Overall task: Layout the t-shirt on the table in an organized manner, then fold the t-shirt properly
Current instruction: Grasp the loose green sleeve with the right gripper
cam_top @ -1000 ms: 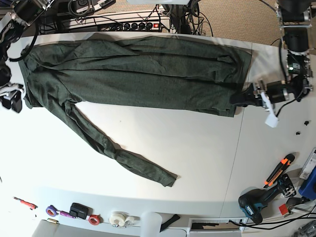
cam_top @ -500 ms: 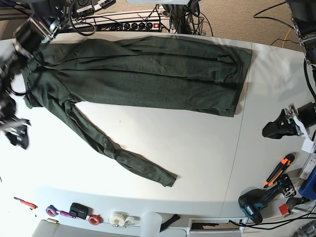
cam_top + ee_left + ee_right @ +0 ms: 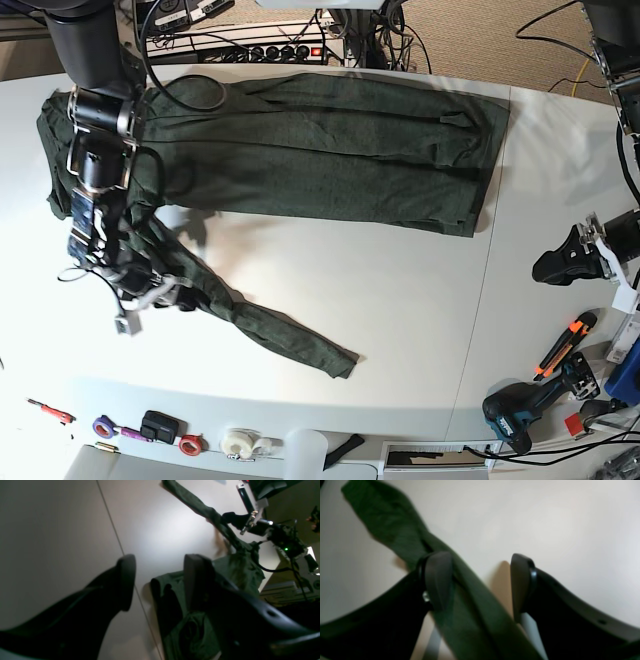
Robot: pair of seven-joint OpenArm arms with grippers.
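Observation:
The dark green t-shirt [image 3: 320, 150] lies spread along the far half of the white table [image 3: 400, 300], and one long sleeve [image 3: 270, 330] trails toward the front. My right gripper [image 3: 170, 297] is low over the upper part of that sleeve. In the right wrist view it [image 3: 480, 582] is open, and the sleeve [image 3: 470, 610] runs between the fingers, against the left finger [image 3: 438, 580]. My left gripper [image 3: 545, 267] hovers near the table's right edge, clear of the shirt's hem. It [image 3: 160, 580] is open with nothing between its fingers, and the shirt [image 3: 175, 620] lies behind them.
A dark seam [image 3: 480, 300] crosses the table on the right. A drill [image 3: 520, 410] and an orange-handled cutter [image 3: 565, 345] lie at the front right. Tape rolls [image 3: 240, 440] and small tools line the front edge. A power strip and cables [image 3: 270, 50] sit behind the table.
My right arm swung in from the table's left edge onto the sleeve and its jaws opened wider. My left gripper left the shirt's hem for the right edge, then stayed.

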